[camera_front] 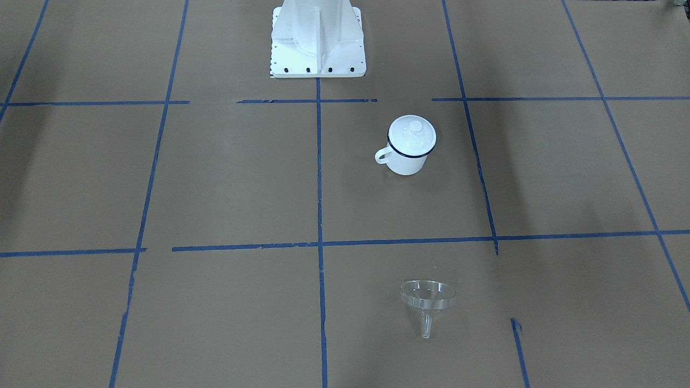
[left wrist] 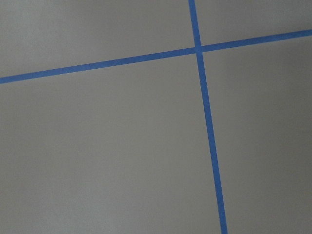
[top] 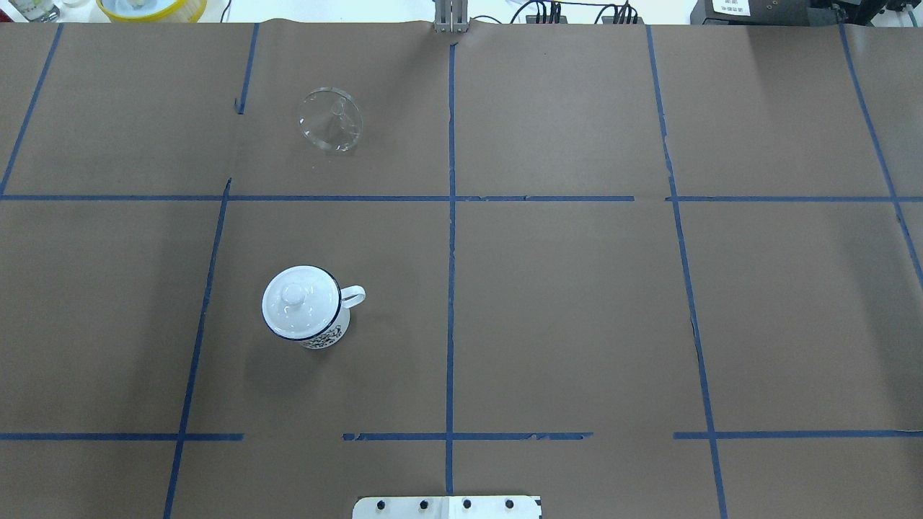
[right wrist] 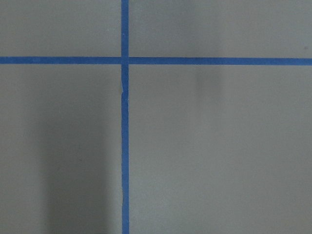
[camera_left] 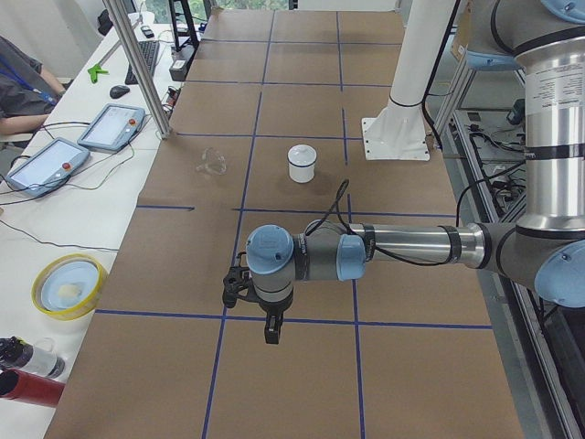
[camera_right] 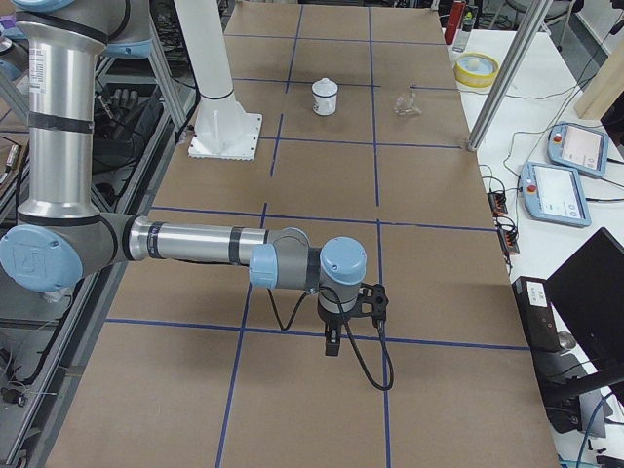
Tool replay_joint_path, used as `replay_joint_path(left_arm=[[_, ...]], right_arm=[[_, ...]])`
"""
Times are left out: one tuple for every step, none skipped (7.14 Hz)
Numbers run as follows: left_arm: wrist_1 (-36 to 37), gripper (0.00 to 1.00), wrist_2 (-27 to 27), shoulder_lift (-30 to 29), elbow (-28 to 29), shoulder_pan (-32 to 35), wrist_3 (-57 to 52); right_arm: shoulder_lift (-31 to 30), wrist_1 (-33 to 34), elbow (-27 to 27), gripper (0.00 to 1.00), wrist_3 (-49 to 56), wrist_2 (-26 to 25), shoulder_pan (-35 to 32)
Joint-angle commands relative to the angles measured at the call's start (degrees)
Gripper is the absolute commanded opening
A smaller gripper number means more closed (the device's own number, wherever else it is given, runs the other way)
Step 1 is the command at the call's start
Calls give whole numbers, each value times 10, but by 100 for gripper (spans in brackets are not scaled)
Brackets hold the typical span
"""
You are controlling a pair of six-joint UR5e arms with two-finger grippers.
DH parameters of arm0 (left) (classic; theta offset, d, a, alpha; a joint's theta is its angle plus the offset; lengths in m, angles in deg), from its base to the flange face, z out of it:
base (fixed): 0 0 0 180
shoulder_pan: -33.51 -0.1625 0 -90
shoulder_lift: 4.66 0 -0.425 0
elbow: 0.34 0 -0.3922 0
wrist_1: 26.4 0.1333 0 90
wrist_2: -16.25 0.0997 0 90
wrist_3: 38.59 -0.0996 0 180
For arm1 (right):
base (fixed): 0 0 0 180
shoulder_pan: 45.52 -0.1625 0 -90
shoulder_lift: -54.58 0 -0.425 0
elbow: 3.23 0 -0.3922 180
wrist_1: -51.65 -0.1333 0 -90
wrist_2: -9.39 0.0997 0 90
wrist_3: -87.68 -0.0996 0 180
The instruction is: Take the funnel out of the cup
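Held low and pointed down: left gripper (camera_left: 271,327) and right gripper (camera_right: 332,343), spread or closed cannot be told; blue-taped brown counter (camera_left: 302,110) beneath.

Brown table (camera_front: 226,178) (blue-taped grid (camera_front: 319,161)): lidded cup (camera_front: 407,161), funnel (camera_front: 427,296) lying well apart.

Lit evenly and fairly brightly from overhead. Faint, soft-edged shadow on the paper just beside the cup (camera_front: 408,159); broad dim bands well off to either side of the cup. Small white glare spots on its lid (top: 294,303). Sharp in the exterior views; flatter and slightly soft through both wrist cameras.
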Motion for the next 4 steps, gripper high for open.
replay_joint_path(left_arm=[[-3,100,2,-4,0,-1,7],[-10,100,1,-5,-7,-1,3],[-11,100,1,-7,-23,-1,4],[-11,100,1,-7,-23,-1,5]], right_arm=[[0,0,0,100,0,0,0],[0,0,-1,100,0,0,0],[0,0,-1,100,0,0,0],[0,0,0,100,0,0,0]])
